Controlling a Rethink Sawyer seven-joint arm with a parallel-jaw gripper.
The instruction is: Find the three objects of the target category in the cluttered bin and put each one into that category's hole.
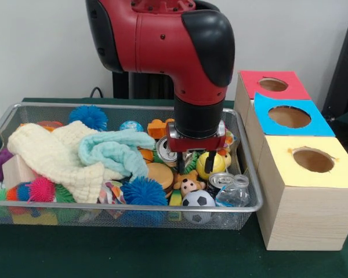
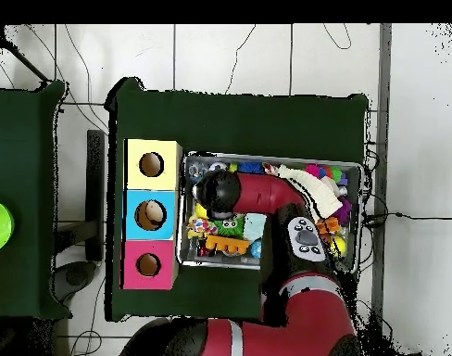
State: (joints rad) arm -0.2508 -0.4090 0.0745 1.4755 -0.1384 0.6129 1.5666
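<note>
The gripper (image 1: 204, 155) hung low over the right part of the wire bin (image 1: 6, 119), its tips just above a yellow ball (image 1: 209, 165). Its fingers were spread wide apart, and nothing showed clearly between them.

The pictures did not say which category was wanted. Judging by where the arm stood, the likely goods were the balls or the cans at the bin's right end. The yellow ball lay right under the gripper; a small black-and-white football (image 1: 198, 200) sat at the near wall, with a drinks can (image 1: 219, 182) and a clear plastic bottle (image 1: 234, 192) beside it to the right. A second can (image 1: 165, 150) lay further back, partly hidden by the arm.

The balls looked light and smooth, so they would probably roll or squirt out unless taken across the widest part. The cans seemed empty and thin, easy to dent, and best taken across the body. The bottle looked slick and springy.

A cream cloth (image 1: 46, 156) and a pale blue cloth (image 1: 116, 152) covered the left middle and could hide more things. Blue spiky balls (image 1: 144, 191) would be soft and yielding.

The three boxes stood just right of the bin, yellow (image 1: 296, 171) nearest, blue (image 1: 316, 124) between, red (image 1: 261, 74) furthest, each with a round hole.
</note>
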